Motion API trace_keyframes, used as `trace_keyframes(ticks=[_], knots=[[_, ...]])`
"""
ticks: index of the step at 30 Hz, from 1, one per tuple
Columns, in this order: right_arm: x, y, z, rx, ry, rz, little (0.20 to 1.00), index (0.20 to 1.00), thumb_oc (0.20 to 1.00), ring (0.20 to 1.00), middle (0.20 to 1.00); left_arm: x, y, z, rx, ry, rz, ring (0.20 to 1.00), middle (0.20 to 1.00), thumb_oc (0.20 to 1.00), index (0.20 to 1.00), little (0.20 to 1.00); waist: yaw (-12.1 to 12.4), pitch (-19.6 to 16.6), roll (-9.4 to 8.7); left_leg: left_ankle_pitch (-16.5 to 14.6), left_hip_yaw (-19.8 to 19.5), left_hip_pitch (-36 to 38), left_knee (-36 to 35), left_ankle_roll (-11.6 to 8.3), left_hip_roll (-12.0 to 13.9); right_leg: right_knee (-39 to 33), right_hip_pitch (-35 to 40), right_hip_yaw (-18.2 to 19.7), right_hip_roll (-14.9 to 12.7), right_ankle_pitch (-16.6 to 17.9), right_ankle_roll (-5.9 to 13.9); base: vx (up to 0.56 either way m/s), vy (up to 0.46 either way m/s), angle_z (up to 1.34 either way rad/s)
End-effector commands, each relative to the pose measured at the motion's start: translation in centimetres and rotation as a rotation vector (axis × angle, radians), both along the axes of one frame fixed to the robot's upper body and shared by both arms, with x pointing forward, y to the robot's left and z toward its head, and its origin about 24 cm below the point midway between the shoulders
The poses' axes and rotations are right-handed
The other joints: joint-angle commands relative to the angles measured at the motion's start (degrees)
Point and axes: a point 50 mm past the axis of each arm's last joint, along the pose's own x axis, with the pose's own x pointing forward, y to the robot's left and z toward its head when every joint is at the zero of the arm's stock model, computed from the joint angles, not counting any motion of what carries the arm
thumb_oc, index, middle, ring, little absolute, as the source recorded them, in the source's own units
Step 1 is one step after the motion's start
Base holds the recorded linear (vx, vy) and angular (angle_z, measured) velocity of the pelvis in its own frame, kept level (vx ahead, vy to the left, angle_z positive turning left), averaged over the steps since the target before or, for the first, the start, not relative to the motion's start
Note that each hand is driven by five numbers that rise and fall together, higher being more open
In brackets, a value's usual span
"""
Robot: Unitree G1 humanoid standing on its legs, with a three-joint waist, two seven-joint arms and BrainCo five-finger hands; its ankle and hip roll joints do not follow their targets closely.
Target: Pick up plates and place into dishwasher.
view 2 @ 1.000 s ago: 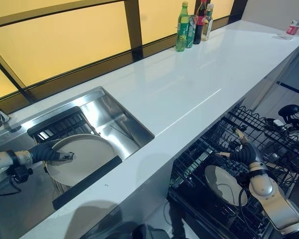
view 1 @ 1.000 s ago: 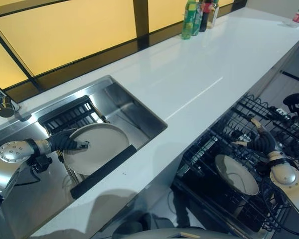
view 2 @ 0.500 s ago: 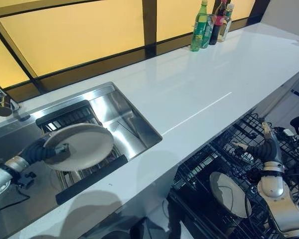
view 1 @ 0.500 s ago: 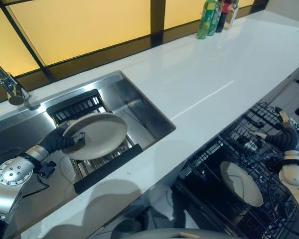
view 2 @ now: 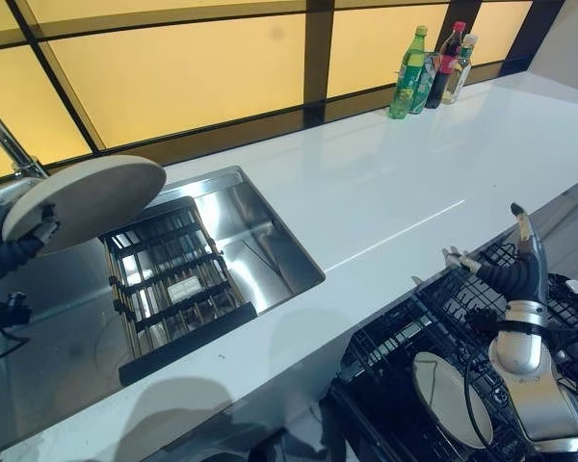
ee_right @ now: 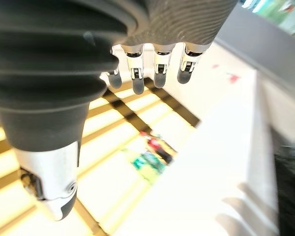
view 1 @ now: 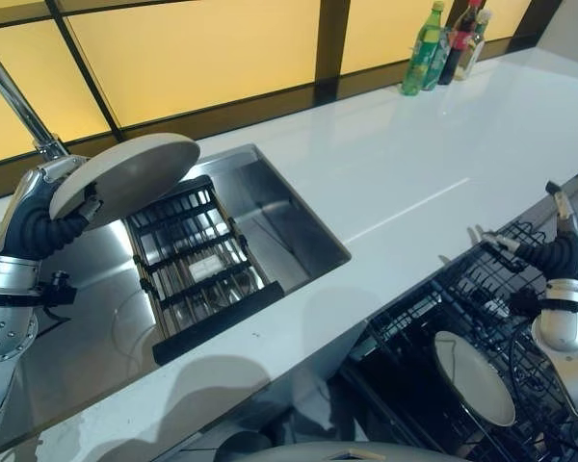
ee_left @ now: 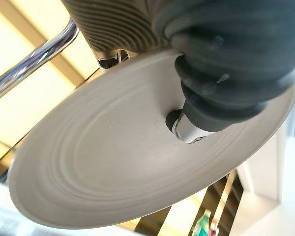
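Pinching the raised plate (view 1: 125, 175) above the sink (view 1: 270, 207), the left hand (view 1: 63, 217) stood well apart from the dishwasher rack (view 1: 462, 308) and the spread, empty right hand (view 1: 547, 250).

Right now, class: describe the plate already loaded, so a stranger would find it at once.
Look below the white countertop to the black wire dishwasher rack. A round pale plate stands tilted there, near the right hand; the other plate is in the left hand above the sink.
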Motion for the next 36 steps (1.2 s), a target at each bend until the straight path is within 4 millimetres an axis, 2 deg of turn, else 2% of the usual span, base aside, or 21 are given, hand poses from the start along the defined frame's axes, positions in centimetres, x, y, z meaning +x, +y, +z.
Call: trace_keyframes(ticks=[1,10,16,23,27,36], knots=[[1.1,2.4,5.5,-0.13,-0.243,0.152,1.0,1.0,1.0,1.0,1.0,0.0,-1.9,3.3,0.008,-0.234,-0.108,0.2,0.2,0.2,0.2,0.2,1.37,-4.63,0.97,-0.99,-1.74,-0.96,0.26,-4.64,4.73,8.25,-8.75,-0.78,-2.86,1.19,4.22,-0.12,-0.053,0.14],[2.0,7.1,8.9,-0.176,-0.384,0.423,1.0,1.0,1.0,1.0,1.0,1.9,-6.7,4.4,0.022,-0.25,-0.36,0.2,0.2,0.2,0.2,0.2,1.41,-5.73,1.32,-0.21,-2.11,-1.24,-0.59,-4.55,4.53,8.75,-8.79,-1.39,-1.55,0.65,3.2,-0.1,-0.045,0.1],[2.7,10.7,9.2,-0.209,-0.368,0.642,1.0,1.0,1.0,1.0,1.0,2.9,-9.9,4.9,0.025,-0.246,-0.528,0.2,0.2,0.2,0.2,0.2,1.27,-6.48,1.47,-0.12,-2.19,-1.11,-1.07,-4.38,4.37,8.53,-8.29,-1.65,-1.09,0.21,2.72,-0.06,-0.04,0.07],[2.8,14.4,9.3,-0.307,-0.338,0.826,1.0,1.0,1.0,1.0,1.0,3.1,-13.6,5.2,0.072,-0.236,-0.711,0.2,0.2,0.2,0.2,0.2,1.24,-6.9,1.61,0.22,-2.25,-1.33,-1.43,-4.26,4.02,8.49,-8.21,-1.99,-0.82,0.21,2.42,-0.04,-0.024,0.07],[2.7,15.3,9.2,-0.336,-0.311,0.885,1.0,1.0,1.0,1.0,1.0,3.1,-14.4,5.2,0.087,-0.22,-0.757,0.2,0.2,0.2,0.2,0.2,1.14,-7.03,1.61,0.18,-2.41,-1.19,-1.47,-4.08,3.79,8.62,-8.08,-2.0,-0.93,0.2,2.45,-0.02,-0.013,0.06],[2.1,17.2,8.1,-0.336,-0.256,0.989,1.0,1.0,1.0,1.0,1.0,3.0,-14.8,4.9,0.041,-0.182,-0.803,0.2,0.2,0.2,0.2,0.2,1.66,-6.96,1.51,0.1,-3.25,-1.39,-0.98,-3.59,3.12,9.1,-8.14,-2.0,-1.29,0.29,2.55,0.0,0.0,0.0]])
